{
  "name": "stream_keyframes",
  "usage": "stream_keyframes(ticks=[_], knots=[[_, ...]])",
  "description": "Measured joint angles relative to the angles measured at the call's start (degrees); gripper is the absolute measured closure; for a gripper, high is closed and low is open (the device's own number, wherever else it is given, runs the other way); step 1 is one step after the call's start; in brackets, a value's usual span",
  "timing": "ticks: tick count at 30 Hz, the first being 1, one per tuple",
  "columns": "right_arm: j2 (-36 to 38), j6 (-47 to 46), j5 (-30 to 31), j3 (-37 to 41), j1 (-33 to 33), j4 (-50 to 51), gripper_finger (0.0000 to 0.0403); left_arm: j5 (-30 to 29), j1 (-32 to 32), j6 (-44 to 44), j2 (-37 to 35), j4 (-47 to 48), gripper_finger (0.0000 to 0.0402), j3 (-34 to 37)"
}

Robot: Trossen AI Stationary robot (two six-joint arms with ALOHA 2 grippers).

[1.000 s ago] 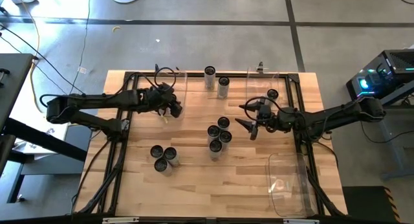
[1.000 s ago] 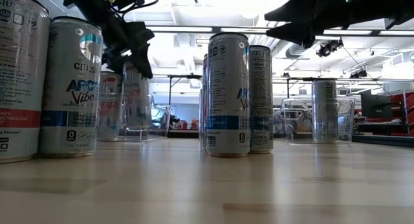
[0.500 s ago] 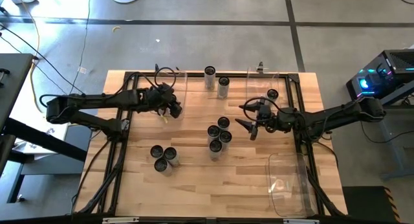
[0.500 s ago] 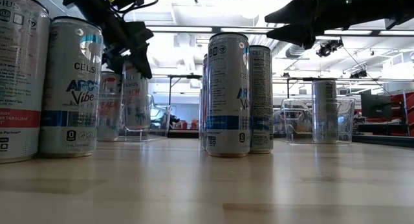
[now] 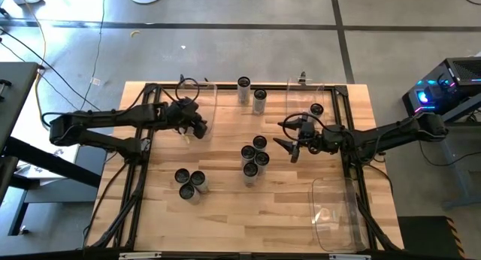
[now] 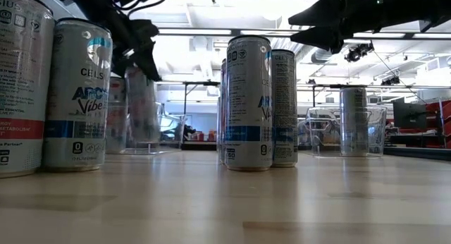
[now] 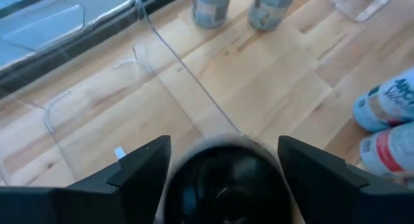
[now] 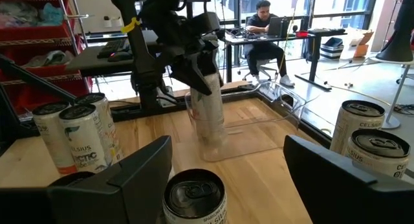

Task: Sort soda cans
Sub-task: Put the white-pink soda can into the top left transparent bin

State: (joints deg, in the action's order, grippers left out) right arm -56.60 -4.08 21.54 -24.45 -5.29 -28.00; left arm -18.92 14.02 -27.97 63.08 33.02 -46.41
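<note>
Soda can (image 7: 228,180) gripped between the fingers of the left hand (image 5: 194,126), dark round top filling the gap in the left wrist view; held upright at the edge of a clear plastic bin (image 5: 201,104) near the bench's (image 5: 225,215) far-left side. Same can (image 8: 208,111) seen in the right wrist view, clamped from above.

Remaining cans standing on the bench:
- Cluster of four (image 5: 254,155) near the centre, touching or just beside one another.
- Group of three (image 5: 190,182) toward the front left, close together.
- Pair (image 5: 251,94) at the far edge, between the two far bins.
- Single can (image 5: 316,110) inside the far-right clear bin (image 5: 306,87).

Right hand (image 5: 292,146) hovering just right of the central cluster, fingers spread apart, gripping nothing; one can top (image 8: 193,193) visible directly below, between the fingers, apart from them.

Third clear bin (image 5: 334,215) lying at the front-right corner of the bench.

Person seated at a desk (image 8: 265,23) in the room beyond, seen in the right wrist view.
</note>
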Motion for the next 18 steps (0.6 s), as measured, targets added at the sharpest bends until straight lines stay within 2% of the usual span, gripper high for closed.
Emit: stream_keyframes(ticks=[18], knots=[[0.00,0.01,0.00,0.00,0.00,0.33,0.0110,-2.02,-0.01,3.16,-0.47,-0.76,0.0121,-0.12]])
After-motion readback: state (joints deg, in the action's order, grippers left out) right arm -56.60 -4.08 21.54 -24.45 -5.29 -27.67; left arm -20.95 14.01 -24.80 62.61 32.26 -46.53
